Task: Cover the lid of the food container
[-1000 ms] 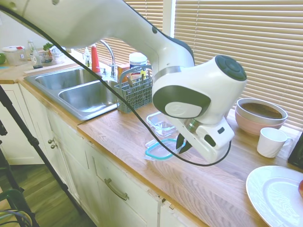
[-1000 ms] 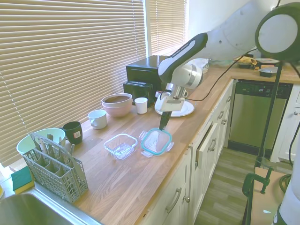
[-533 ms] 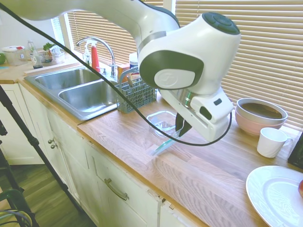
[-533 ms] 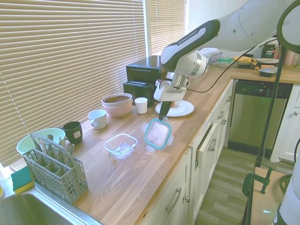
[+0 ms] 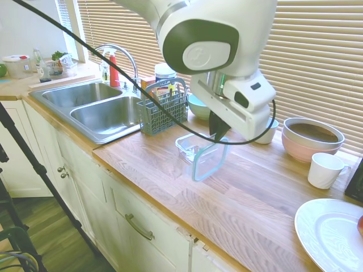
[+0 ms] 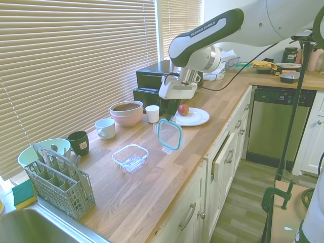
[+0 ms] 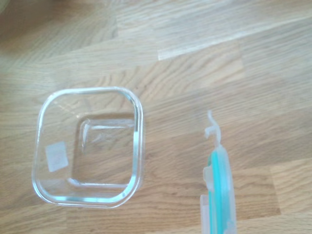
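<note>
The lid point(image 5: 207, 161), clear with a teal rim, hangs nearly upright in the air, and my gripper point(image 5: 218, 135) is shut on its top edge. The second exterior view shows the lid point(image 6: 170, 134) held by the gripper point(image 6: 164, 119) above the wooden counter, to the right of the food container point(image 6: 130, 156). That clear square food container point(image 5: 191, 148) stands open on the counter, partly behind the lid in the first exterior view. In the wrist view the container point(image 7: 87, 146) lies below, with the lid point(image 7: 219, 195) seen edge-on beside it.
A grey dish rack point(image 6: 58, 174) and the sink point(image 5: 96, 107) lie past the container. A pink bowl point(image 6: 126, 112), white mug point(image 6: 105, 128), dark mug point(image 6: 78, 142) and mint-green bowl point(image 6: 45, 149) line the window side. A white plate point(image 6: 195, 119) bears an apple point(image 6: 183, 109).
The gripper has lifted the lid off the counter and tipped it from flat to nearly upright. It has moved up and toward the window side.
</note>
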You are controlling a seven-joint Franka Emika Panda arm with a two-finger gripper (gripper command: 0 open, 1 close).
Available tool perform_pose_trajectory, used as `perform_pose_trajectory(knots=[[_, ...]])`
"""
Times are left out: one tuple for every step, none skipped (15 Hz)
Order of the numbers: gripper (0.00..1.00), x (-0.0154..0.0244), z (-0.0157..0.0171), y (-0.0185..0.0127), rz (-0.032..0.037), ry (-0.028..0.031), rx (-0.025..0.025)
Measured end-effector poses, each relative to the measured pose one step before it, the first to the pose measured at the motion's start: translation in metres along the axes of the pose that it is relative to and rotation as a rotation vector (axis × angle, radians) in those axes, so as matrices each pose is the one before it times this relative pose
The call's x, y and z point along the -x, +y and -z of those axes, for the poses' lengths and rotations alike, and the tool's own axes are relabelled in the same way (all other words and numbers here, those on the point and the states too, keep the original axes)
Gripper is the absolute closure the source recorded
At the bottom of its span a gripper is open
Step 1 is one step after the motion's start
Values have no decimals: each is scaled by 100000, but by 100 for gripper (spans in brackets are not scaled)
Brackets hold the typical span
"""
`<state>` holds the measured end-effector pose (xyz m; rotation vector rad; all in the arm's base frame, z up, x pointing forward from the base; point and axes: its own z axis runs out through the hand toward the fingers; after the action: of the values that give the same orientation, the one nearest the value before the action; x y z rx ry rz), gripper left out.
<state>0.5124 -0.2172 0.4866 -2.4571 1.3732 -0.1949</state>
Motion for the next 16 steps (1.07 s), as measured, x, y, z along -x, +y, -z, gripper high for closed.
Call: perform_pose_trajectory(knots=[[100, 115, 513, -707, 87, 740, 231], [100, 174, 440, -680, -10, 432, 548], [100, 146, 403, -722, 291, 552, 497], [100, 72, 249, -727, 299, 227, 440], [100, -8, 212, -768, 105, 315, 417], [100, -18, 80, -741, 194, 56, 857], [100, 2, 18, -734, 211, 20, 571], [100, 18, 43, -719, 180, -166, 659], [100, 95, 80, -759, 304, 37, 530], [100, 103, -2, -648, 227, -246, 436], [100, 136, -83, -579, 207, -75, 388], [100, 159, -146, -509, 203, -5, 664], [100, 173, -211, -439, 285, -138, 690], [100, 155, -193, -247, 93, -31, 511], [100, 75, -216, -118, -8, -110, 461], [100, -19, -195, -16, 23, -114, 392]])
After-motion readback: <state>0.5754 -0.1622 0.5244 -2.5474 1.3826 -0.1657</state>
